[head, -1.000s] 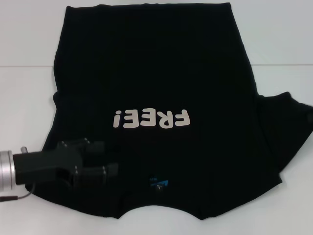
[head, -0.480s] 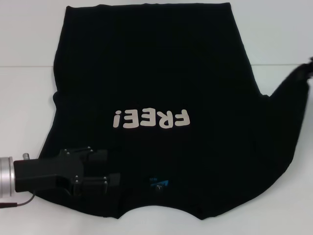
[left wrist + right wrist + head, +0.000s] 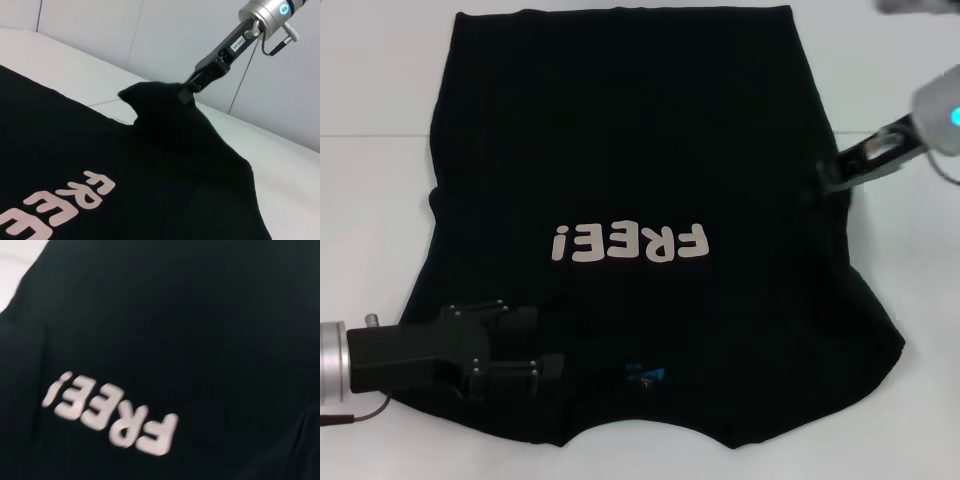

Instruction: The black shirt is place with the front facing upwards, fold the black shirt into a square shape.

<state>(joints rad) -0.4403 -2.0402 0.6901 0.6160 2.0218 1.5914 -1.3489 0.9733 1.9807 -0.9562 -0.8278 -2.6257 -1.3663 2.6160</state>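
The left gripper (image 3: 545, 368) rests on the large limp black fabric shirt (image 3: 630, 150) spread on the white table (image 3: 370, 200); finger state unclear. Right gripper (image 3: 190, 90) pinches its sleeve: light, floppy, best held at edges.

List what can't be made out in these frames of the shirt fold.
- Right gripper: in the left wrist view its tips sink into a lifted fold of the black shirt; open or shut, unreadable.
- Left gripper: head view, black on black cloth; finger state unclear.
- Blue neck tag: too small to read.
- Right wrist view: blurred, only FREE! lettering shows.
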